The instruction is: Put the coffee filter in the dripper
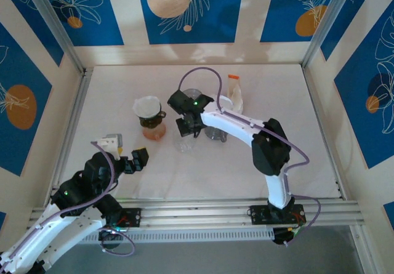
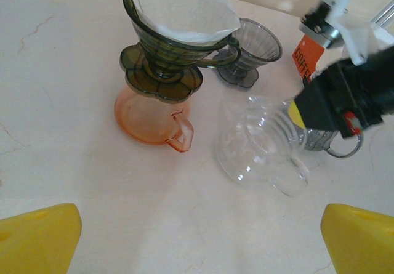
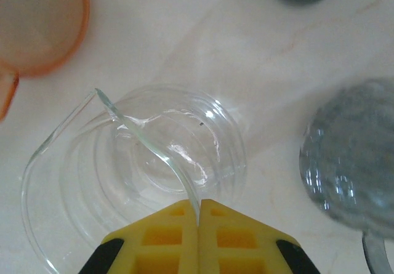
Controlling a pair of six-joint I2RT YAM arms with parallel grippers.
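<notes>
Right wrist: my right claw (image 3: 198,215) is clamped on the clear glass jug (image 3: 172,157) by its thin edge; I judge the slick glass may slip and topple. Meanwhile my left claw (image 2: 200,243) hangs apart.

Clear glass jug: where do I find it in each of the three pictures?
Top external: clear glass jug at table centre, right of the orange jug.
Left wrist: clear jug right of centre, orange jug at its left.
Right wrist: clear jug bottom centre, right pincer shut on its wall.
Shared landmark: the orange jug.
</notes>
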